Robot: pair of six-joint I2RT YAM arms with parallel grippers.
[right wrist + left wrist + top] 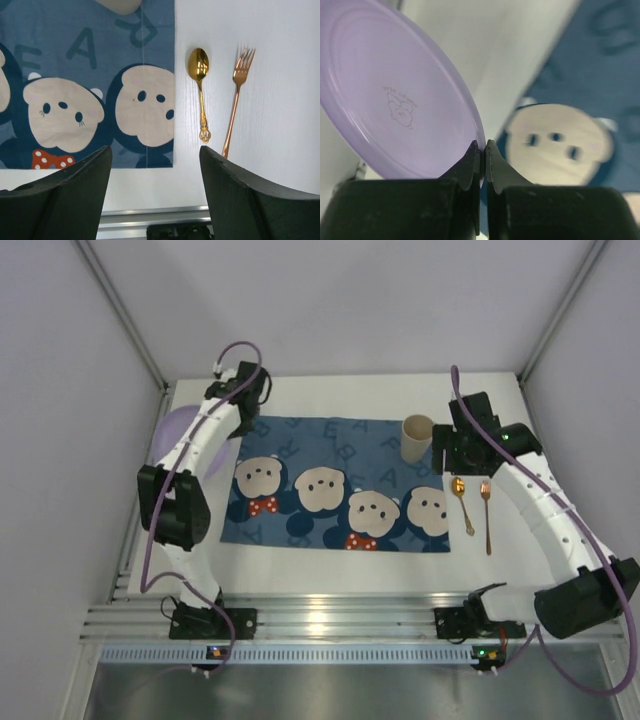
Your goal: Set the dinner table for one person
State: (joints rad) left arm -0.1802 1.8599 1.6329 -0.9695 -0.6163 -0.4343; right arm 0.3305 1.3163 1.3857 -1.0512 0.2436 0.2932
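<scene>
Desk [330, 565] spans the cell under both arms, mat [340, 455] at centre. Left end effector [481, 150] is pinched on the rim of the tilted plate [395, 90], far left, likely bound for the mat. Right end effector [155, 152] gapes empty above spoon [198, 65] and fork [240, 75].

At ten o'clock the left end effector [481, 148] pinches a purple plate [395, 90]. At two o'clock the right end effector [155, 150] gapes wide.

Top camera looks down from behind the near edge over the whole dinner table [330, 575], left wrist tight at the far-left corner, right wrist facing down on the spoon and fork, all sharing the placemat [340, 455].
</scene>
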